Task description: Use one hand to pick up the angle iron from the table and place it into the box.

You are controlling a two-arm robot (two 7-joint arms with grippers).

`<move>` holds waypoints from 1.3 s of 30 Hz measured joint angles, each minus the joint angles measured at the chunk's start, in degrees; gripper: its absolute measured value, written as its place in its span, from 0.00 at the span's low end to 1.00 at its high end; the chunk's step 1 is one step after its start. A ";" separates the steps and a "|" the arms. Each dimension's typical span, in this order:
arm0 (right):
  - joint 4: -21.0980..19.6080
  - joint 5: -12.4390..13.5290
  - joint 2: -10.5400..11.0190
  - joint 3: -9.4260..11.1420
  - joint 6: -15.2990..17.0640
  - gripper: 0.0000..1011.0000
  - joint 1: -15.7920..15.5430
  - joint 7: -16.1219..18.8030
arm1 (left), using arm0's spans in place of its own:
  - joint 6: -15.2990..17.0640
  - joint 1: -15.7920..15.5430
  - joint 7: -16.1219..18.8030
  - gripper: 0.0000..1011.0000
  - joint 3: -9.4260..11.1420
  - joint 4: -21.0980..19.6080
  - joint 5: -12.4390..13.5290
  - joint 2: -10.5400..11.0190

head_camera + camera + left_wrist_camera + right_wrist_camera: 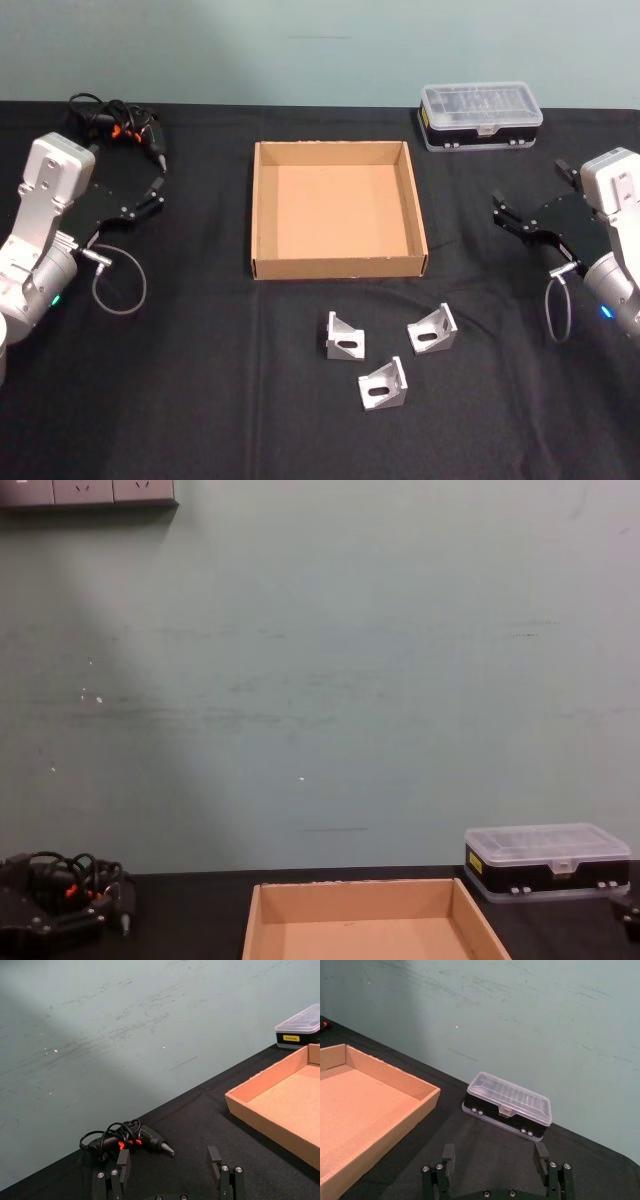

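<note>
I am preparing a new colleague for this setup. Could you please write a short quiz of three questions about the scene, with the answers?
1. Multiple choice: how many silver metal angle irons lie on the black matte table? A) two B) three C) four
2. True or false: the wide tan cardboard box already holds one of them.
3. Fill in: the black plastic case with clear lid stands nearer the ____ gripper.
Key: 1 B; 2 false; 3 right. The right gripper and the left gripper are both open and empty.
</note>
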 joint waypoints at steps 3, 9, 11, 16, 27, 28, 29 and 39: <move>0.00 0.00 0.00 0.00 0.00 0.99 0.00 0.00 | 0.00 0.00 0.00 0.99 0.00 0.00 0.00 0.00; 0.00 0.00 0.00 0.00 0.00 0.99 0.00 0.00 | 0.00 0.00 0.00 0.99 0.00 0.00 0.00 0.00; 0.00 0.00 0.01 0.00 0.00 0.99 0.00 0.00 | 0.00 0.00 0.00 0.99 0.00 0.00 0.00 0.00; 0.00 0.00 0.00 0.00 0.00 0.99 0.00 0.00 | 0.00 0.00 0.00 0.99 0.00 0.00 0.00 0.00; 0.00 0.00 0.00 0.00 0.00 0.99 0.00 0.00 | 0.00 0.00 0.00 0.99 0.00 0.00 0.00 0.00; 0.00 0.00 0.00 0.00 0.00 0.99 0.00 0.00 | 0.00 0.00 0.00 0.99 0.00 0.00 0.00 0.00; 0.00 0.00 0.00 0.00 0.00 0.99 0.00 0.00 | 0.00 0.00 0.00 0.99 0.00 0.00 0.00 0.00; 0.00 0.00 0.00 0.00 0.00 0.99 0.00 0.00 | 0.00 0.00 0.00 0.99 0.00 0.00 0.00 0.00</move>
